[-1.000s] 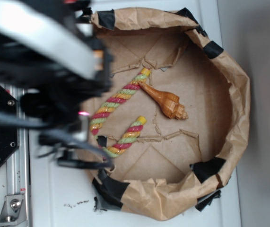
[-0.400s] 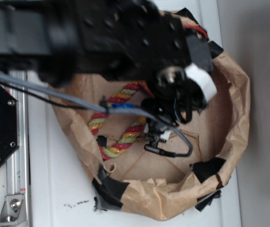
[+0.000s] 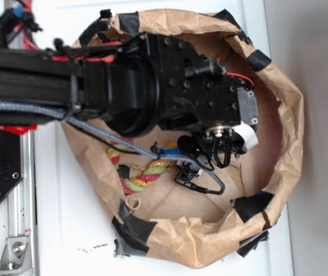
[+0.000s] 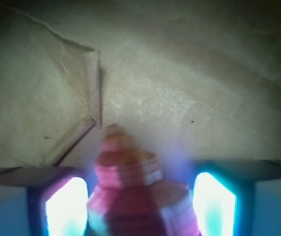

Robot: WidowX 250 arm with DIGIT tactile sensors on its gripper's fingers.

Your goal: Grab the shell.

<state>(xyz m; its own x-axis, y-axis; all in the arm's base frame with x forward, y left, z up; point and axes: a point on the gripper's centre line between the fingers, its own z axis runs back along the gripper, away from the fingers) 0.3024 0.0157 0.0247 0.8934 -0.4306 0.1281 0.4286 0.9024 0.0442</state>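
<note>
In the wrist view the shell is a blurred, ribbed, pinkish-brown shape. It lies on brown paper between my two glowing fingers, narrow end pointing away. My gripper is open and low around the shell, with no visible gap on either side. In the exterior view my black arm reaches over the paper basin and hides the shell and the fingertips beneath it.
The red-yellow-green rope lies just left of the gripper, partly under the arm. The crumpled brown paper wall rings the area, patched with black tape. A paper fold lies ahead on the left.
The arm has swung from the left edge over the basin onto the shell. It has dropped lower since 0.4 s ago and now covers the shell and more of the rope.
</note>
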